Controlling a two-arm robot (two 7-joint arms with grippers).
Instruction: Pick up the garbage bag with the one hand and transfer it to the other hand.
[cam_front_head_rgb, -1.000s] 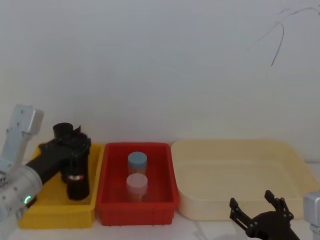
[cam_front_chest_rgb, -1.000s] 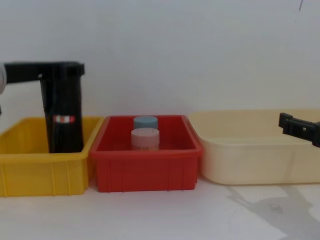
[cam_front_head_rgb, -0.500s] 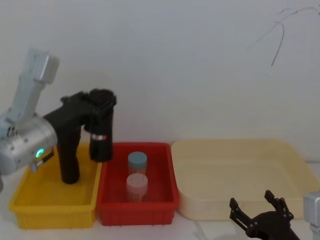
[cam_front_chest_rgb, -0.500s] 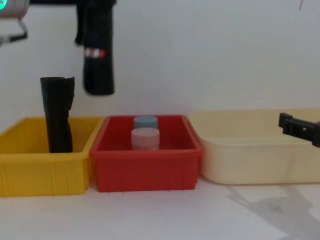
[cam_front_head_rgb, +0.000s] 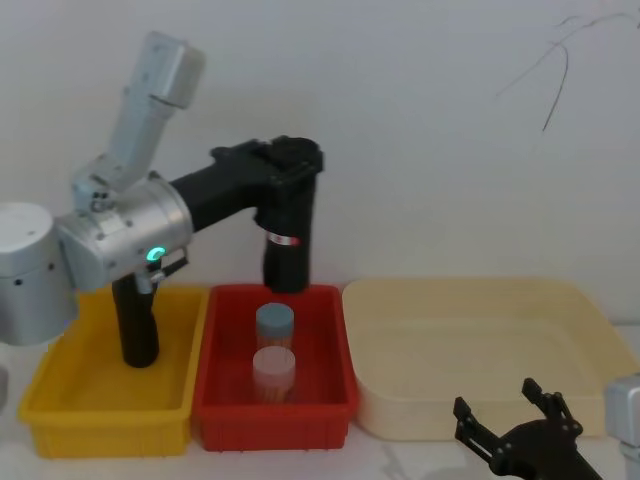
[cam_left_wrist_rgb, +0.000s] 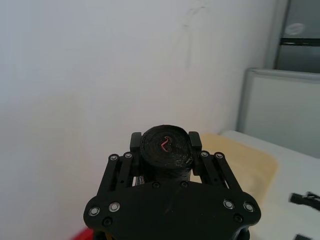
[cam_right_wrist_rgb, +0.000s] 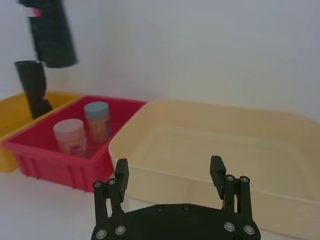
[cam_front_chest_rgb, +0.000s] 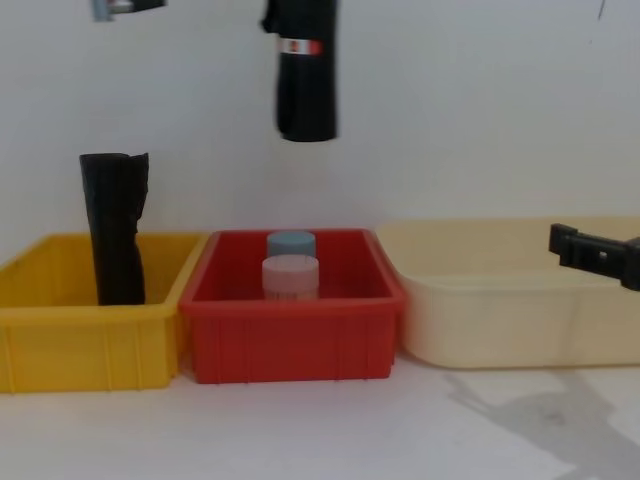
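Observation:
The garbage bag (cam_front_head_rgb: 286, 245), a tall black roll with a red-and-white band, hangs upright in the air above the back of the red bin (cam_front_head_rgb: 270, 425). My left gripper (cam_front_head_rgb: 293, 162), on the green-lit arm, is shut on the roll's top end. The left wrist view looks down on the roll's crinkled top (cam_left_wrist_rgb: 166, 150) between the two fingers. In the chest view the bag (cam_front_chest_rgb: 305, 80) hangs high above the bin. My right gripper (cam_front_head_rgb: 497, 402) stays low at the front right, before the cream tray, open with nothing in it (cam_right_wrist_rgb: 169, 166).
A plain black roll (cam_front_head_rgb: 135, 325) stands in the yellow bin (cam_front_head_rgb: 110, 435) at the left. The red bin holds a blue-lidded jar (cam_front_head_rgb: 274, 325) and a pink-lidded jar (cam_front_head_rgb: 273, 370). A wide cream tray (cam_front_head_rgb: 480, 290) lies at the right.
My left gripper has lifted the banded bag out of the yellow bin and carried it up and rightward, over the red bin. The right gripper has barely shifted.

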